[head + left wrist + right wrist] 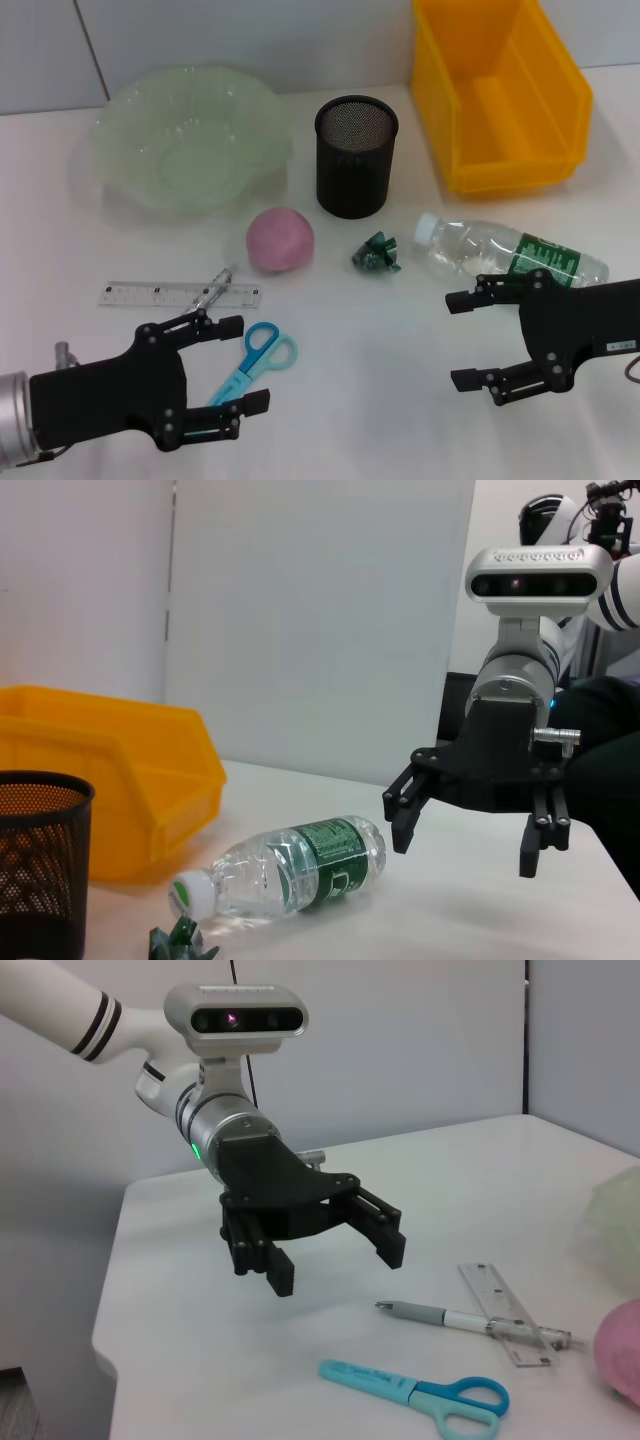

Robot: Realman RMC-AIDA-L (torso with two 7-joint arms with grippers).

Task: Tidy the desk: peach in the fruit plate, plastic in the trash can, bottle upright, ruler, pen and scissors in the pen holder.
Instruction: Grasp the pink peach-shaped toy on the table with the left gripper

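**Both hands open above the desk**

My left gripper (240,364) hangs spread over the blue-handled scissors (252,361); my right gripper (461,340) gapes beside the toppled clear plastic bottle (508,255). Farther off: pink round peach (281,239), black mesh pen holder (355,156).

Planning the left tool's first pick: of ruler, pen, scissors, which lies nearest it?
The blue-handled scissors: they lie below the open fingers of the left tool. The clear plastic ruler and silver pen lie farther out.

Pen holder (356,157) black metal mesh; bottle (510,255) clear glossy plastic; peach (281,240) matt; bin (500,90) smooth plastic.
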